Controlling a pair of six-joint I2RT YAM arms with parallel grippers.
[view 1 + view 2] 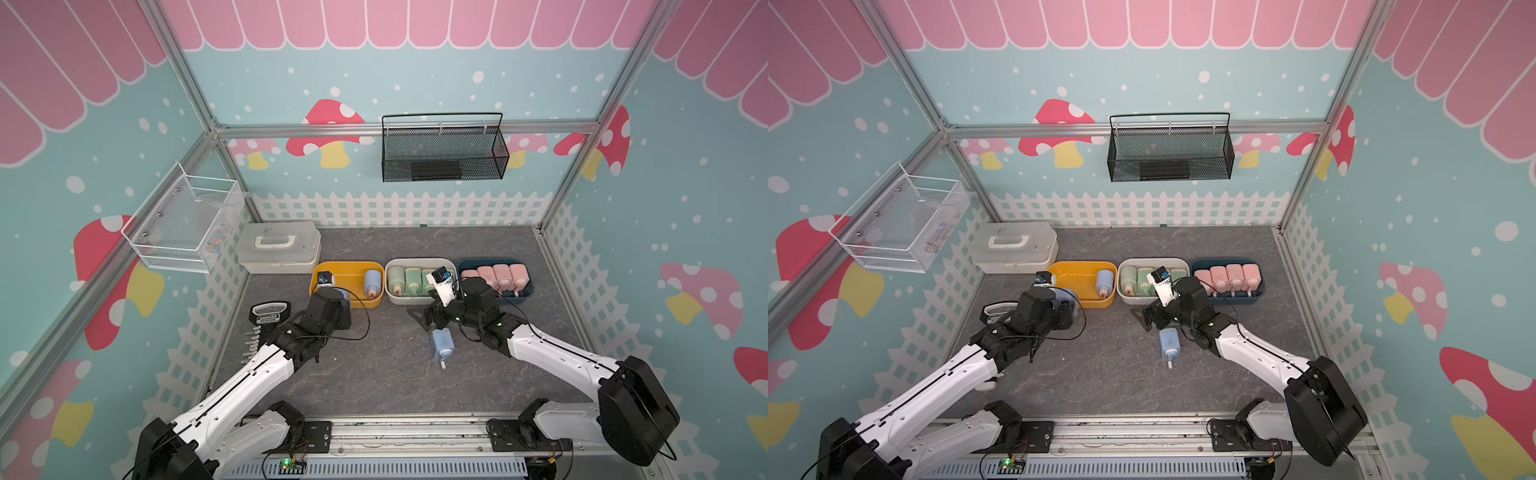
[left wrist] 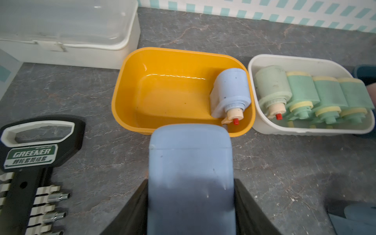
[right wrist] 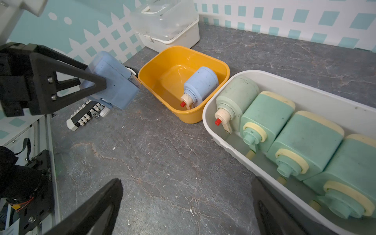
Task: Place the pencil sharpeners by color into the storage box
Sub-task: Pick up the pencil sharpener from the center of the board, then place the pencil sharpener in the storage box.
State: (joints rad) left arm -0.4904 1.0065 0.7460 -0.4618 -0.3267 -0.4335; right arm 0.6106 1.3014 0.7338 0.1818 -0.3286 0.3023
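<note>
- This is a robot test cell in a lab, not a lived-in room: bare aluminium frame [image 1: 291, 131] bars cage the work space on three sides.
- The walls are printed panels with cartoon mushrooms [image 1: 328, 124], a pink scalloped awning [image 1: 374, 25] and a white picket fence [image 1: 399, 210], so it is a dressed set.
- Two white-and-black robot arms, the left arm [image 1: 249, 374] and the right arm [image 1: 552, 353], stand on a metal rail [image 1: 415, 436] along the front of the grey stone-patterned bench [image 1: 374, 386].
- A bare circuit board [image 1: 286, 463] with a green light sits below the rail among loose wires.
- A black mesh basket [image 1: 444, 153] hangs on the rear bar, and a white mesh basket [image 1: 183, 224] hangs on the left side.
- Three plastic tubs [image 1: 365, 301] stand in a row on the bench.
</note>
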